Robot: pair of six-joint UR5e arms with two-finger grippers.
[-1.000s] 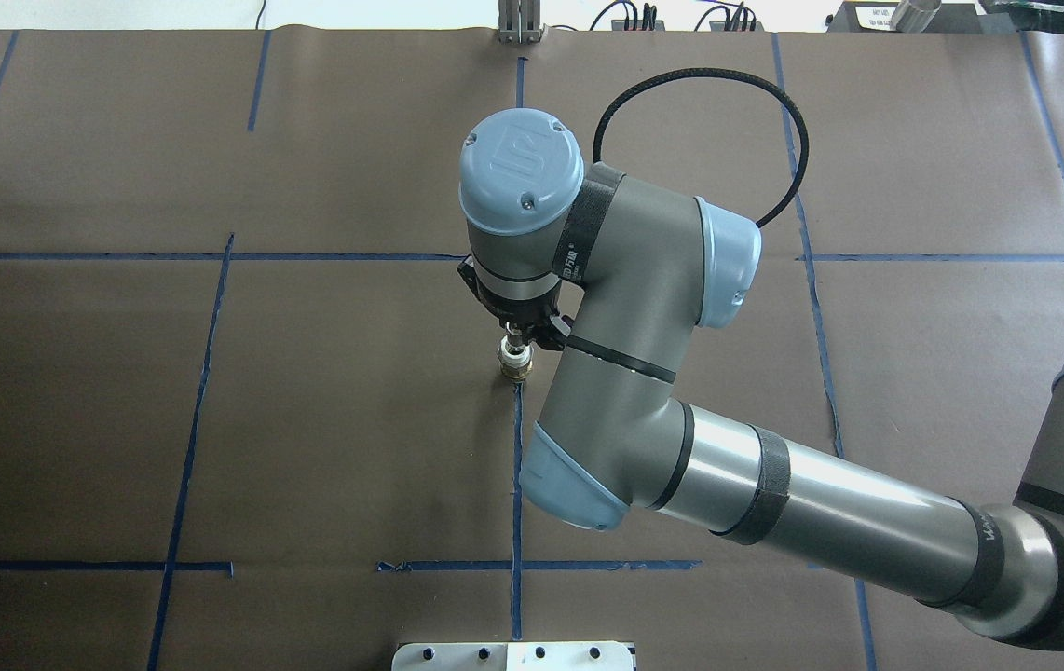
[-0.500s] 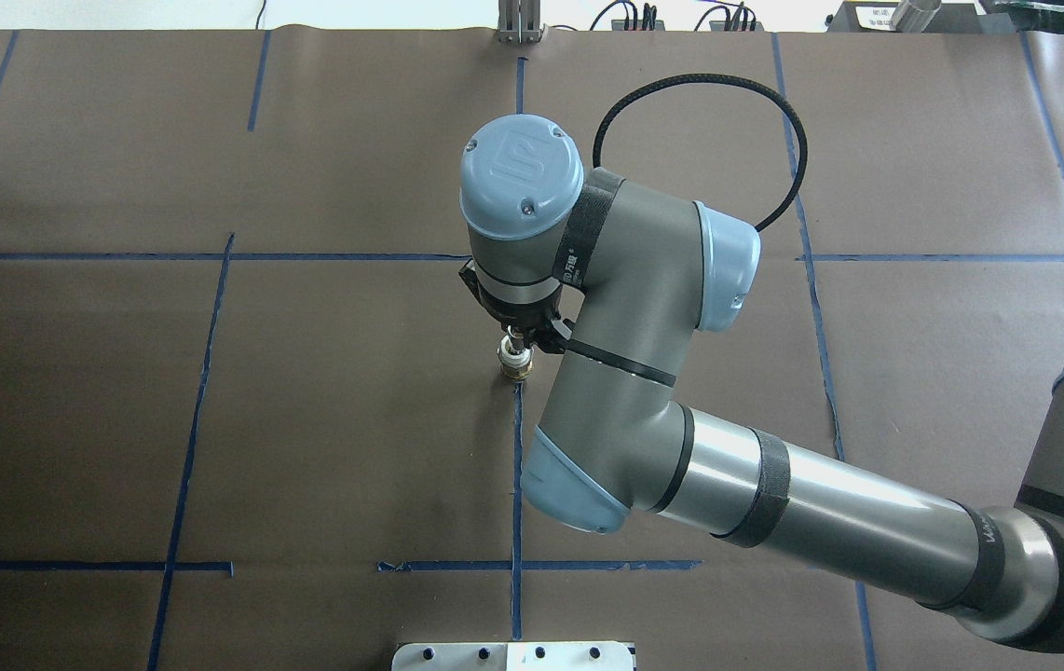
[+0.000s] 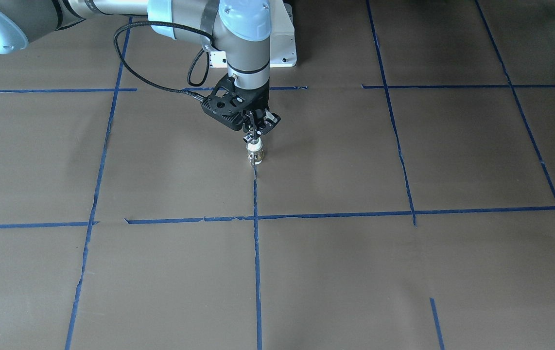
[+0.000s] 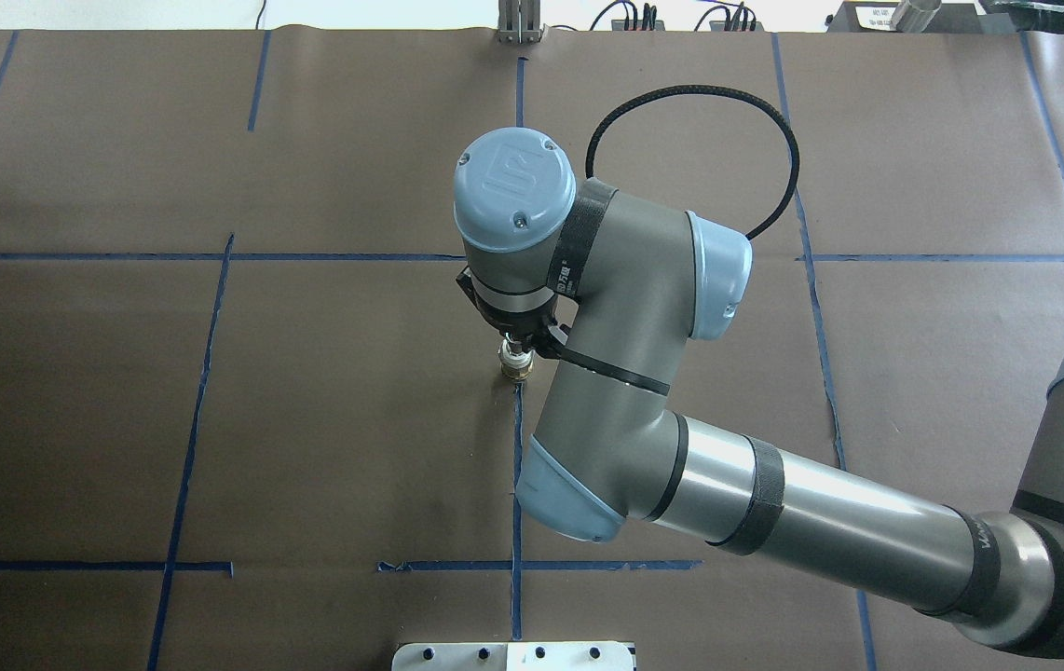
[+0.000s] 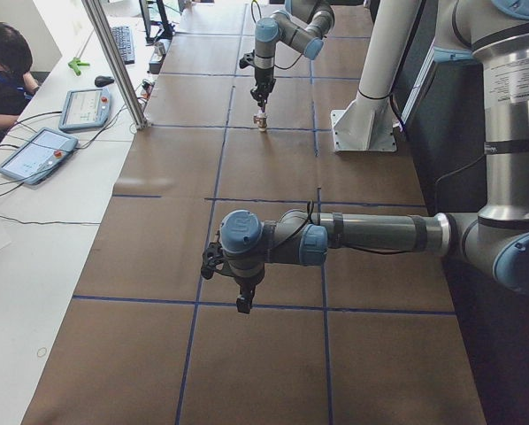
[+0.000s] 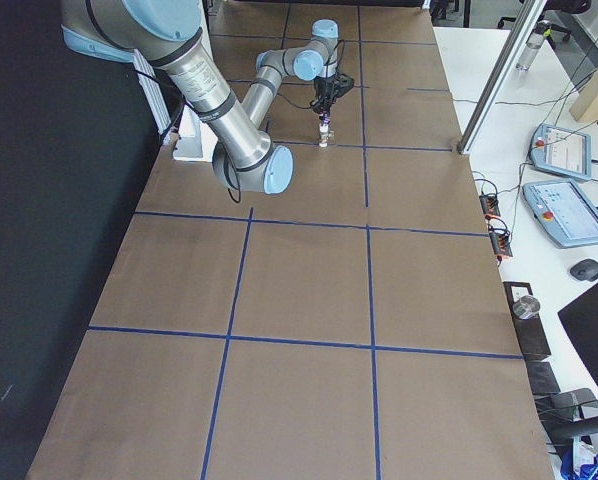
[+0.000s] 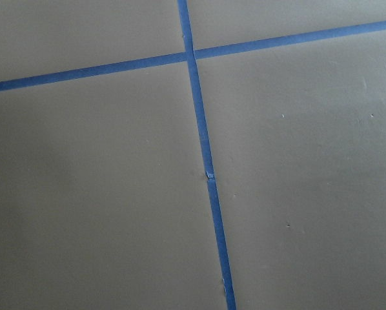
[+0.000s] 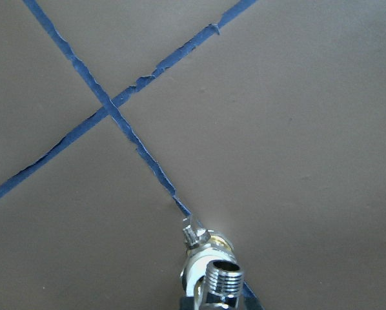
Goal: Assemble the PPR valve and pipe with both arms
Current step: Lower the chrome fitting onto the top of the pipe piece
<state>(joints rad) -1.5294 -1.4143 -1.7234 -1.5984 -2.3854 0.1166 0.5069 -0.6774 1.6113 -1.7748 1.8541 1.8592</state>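
The PPR valve (image 3: 254, 145), white with a metal band, stands upright under the silver pipe fitting (image 3: 254, 157) at the table's middle, on a blue tape line. My right gripper (image 3: 255, 133) points straight down and is shut on the pipe fitting. The overhead view shows the same stack, pipe over valve, below the right gripper (image 4: 518, 337). The right wrist view shows the pipe's threaded end (image 8: 219, 274). My left gripper (image 5: 243, 305) hangs over bare table far from the stack. I cannot tell whether it is open or shut.
The table is covered in brown paper with blue tape lines (image 3: 256, 233). The white pedestal base (image 3: 285, 43) stands behind the stack. A metal post (image 5: 114, 62), control tablets (image 5: 34, 152) and an operator (image 5: 3, 62) are beyond the table's far side.
The right arm's wrist has shifted slightly left and closer to the stack. The valve and pipe have stayed in place.
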